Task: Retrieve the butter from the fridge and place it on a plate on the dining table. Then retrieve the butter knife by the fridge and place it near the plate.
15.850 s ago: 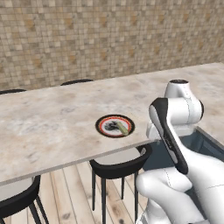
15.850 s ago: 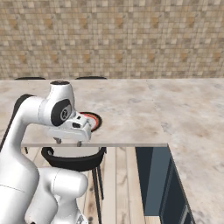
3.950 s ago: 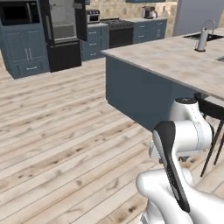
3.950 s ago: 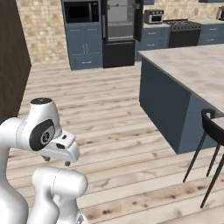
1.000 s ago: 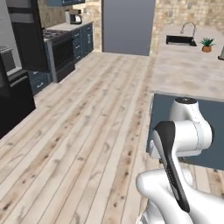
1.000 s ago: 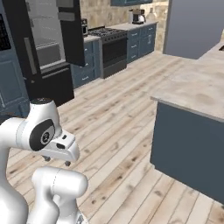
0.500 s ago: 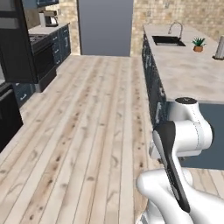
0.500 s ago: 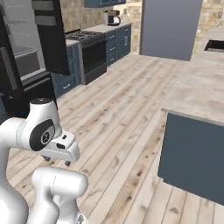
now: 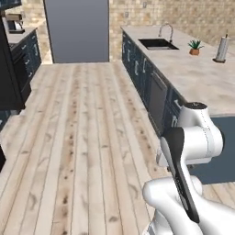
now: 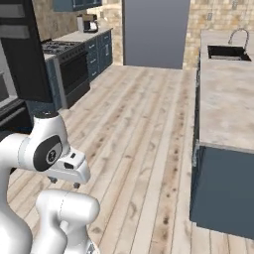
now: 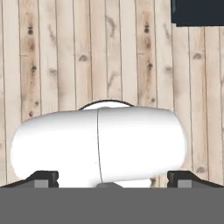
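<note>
The whole view has swung since a second ago: the base is turning, and the long marbled stone counter on blue-grey cabinets [image 9: 193, 78] with its inset sink [image 9: 158, 43] now lies right of the folded arm. The two-finger gripper [image 11: 112, 178], pointing down at the pale wooden plank floor [image 10: 144, 129], stands wide and empty; the butter is nowhere in sight, so I judge it already fetched and set on the plate.

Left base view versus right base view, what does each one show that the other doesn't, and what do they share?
The left base view alone has a small potted plant and an upright paper towel roll on the counter. The right base view shows more of the black stove with its oven door along the blue cabinets. Both share the sink with its faucet, the plank floor, the grey panel at the far end, and the brick wall.
</note>
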You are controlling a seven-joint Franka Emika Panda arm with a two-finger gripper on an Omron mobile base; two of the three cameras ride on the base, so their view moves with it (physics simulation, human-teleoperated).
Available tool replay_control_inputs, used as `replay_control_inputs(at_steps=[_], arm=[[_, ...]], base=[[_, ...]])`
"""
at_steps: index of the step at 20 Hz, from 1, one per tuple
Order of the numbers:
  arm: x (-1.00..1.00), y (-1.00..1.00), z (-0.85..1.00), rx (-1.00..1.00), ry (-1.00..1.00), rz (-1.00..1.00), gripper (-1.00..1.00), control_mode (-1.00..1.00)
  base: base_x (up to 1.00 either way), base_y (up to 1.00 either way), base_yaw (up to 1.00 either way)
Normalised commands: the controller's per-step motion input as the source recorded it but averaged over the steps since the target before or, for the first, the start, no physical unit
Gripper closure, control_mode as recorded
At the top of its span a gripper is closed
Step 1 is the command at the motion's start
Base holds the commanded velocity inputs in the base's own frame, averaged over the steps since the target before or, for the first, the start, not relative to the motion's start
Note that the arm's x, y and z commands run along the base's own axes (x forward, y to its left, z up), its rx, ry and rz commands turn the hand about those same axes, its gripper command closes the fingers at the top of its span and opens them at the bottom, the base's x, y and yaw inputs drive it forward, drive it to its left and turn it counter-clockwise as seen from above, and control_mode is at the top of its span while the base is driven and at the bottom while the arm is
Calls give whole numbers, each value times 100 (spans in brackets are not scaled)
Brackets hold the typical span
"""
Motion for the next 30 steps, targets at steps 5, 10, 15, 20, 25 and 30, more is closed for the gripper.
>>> replay_control_inputs(at_steps=[5, 10, 15, 20, 25, 30], arm=[[0, 0, 0, 0, 0, 0, -100, 100], [0, 0, 0, 0, 0, 0, -100, 100], [0, 0, 0, 0, 0, 0, -100, 100], [0, 0, 0, 0, 0, 0, -100, 100], [0, 0, 0, 0, 0, 0, -100, 100], [0, 0, 0, 0, 0, 0, -100, 100]], base=[[100, 61, -31], [100, 1, 0], [94, -8, 5], [100, 2, 0], [100, 9, -1], [100, 18, -3]])
